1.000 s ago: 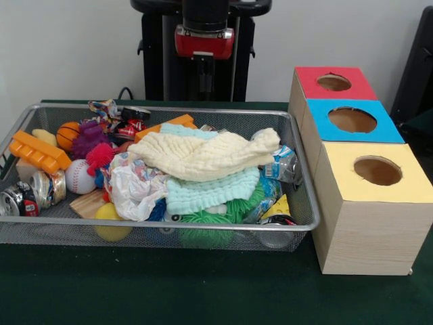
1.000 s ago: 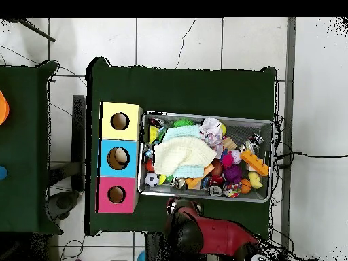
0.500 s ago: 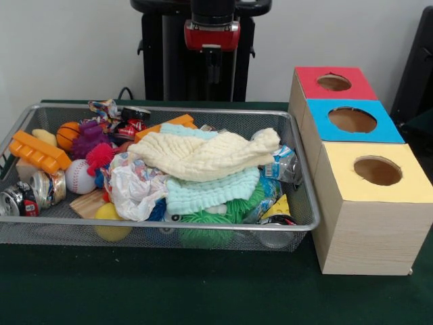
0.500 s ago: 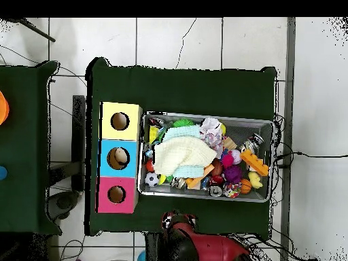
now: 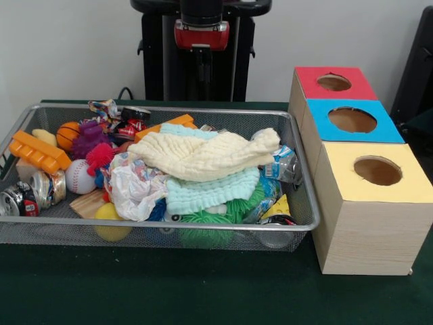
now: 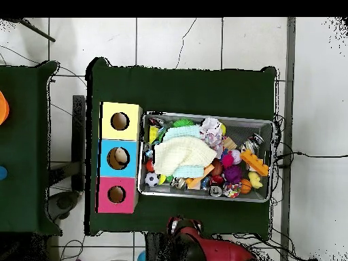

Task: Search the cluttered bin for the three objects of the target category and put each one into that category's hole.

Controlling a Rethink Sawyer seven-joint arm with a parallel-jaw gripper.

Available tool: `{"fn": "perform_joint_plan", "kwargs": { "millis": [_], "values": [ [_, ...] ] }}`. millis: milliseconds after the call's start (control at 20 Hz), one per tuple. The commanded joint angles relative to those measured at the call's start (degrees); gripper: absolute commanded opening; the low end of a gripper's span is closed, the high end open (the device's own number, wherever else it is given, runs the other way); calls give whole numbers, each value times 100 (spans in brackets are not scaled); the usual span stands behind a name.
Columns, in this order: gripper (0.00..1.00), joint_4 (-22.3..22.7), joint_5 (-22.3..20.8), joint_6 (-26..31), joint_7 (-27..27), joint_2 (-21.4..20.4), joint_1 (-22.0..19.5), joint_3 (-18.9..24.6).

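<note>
Front view: gripper [image 5: 201,51] hanging high behind the far rim of the wire bin [image 5: 306,181], well above the clutter; cannot tell how its jaws stand. Cream cloth [image 5: 203,154] draped over a mint cloth [image 5: 211,190] mid-bin; baseball [image 5: 79,176] and crushed can [image 5: 19,200] at left. Three boxes just right of the bin, holes on top: red box [image 5: 334,82] far, blue box [image 5: 352,120] between, yellow box [image 5: 379,171] near.

Overhead view: arm [image 6: 197,241] below the bin [image 6: 204,196], clear of it; boxes at left, touching the bin.
</note>
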Motion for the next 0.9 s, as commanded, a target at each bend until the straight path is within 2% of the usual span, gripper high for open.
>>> {"fn": "perform_joint_plan", "kwargs": {
  "millis": [50, 450, 900],
  "values": [
    [0, -246, -41, -88, 786, 26, -100, 216],
    [0, -261, 32, 56, 775, -95, -76, 257],
    [0, -305, 44, 20, 790, -49, -34, 224]
  ]
}}
